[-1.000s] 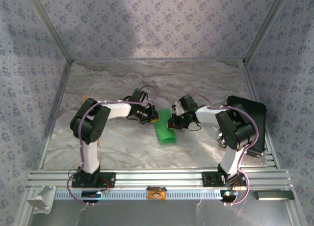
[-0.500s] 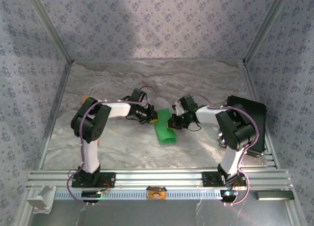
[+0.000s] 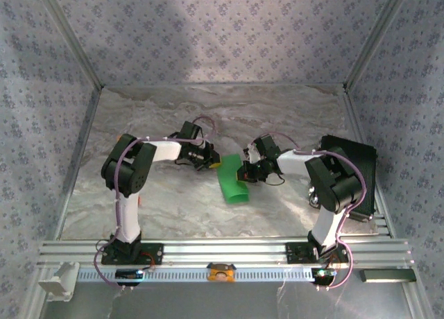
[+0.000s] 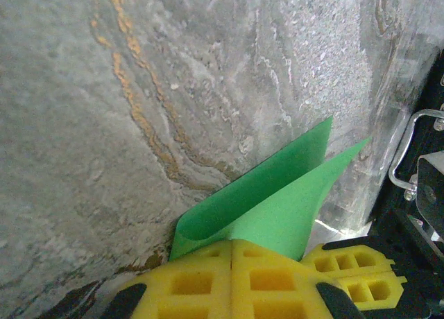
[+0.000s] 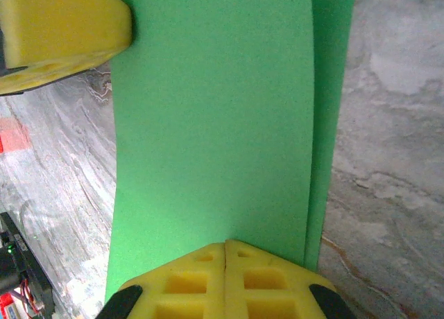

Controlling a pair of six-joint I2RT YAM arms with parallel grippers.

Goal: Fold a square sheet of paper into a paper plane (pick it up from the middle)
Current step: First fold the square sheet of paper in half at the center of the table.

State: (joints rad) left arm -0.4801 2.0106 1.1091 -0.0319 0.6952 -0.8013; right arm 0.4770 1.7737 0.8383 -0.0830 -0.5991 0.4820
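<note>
The square sheet of paper (image 3: 232, 183) is thin, smooth, matt green paper, and the counter (image 3: 291, 118) beneath it looks like grey veined stone with a soft sheen. At the paper's edges, the left gripper (image 4: 231, 244) and the right gripper (image 5: 225, 244) have fingers of matt yellow plastic moulded with square pockets. Nearer than the paper runs a rail (image 3: 222, 252) of bare grooved metal with a dull shine, and to the paper's right lies a ribbed black block (image 3: 359, 165) of matt finish.
</note>
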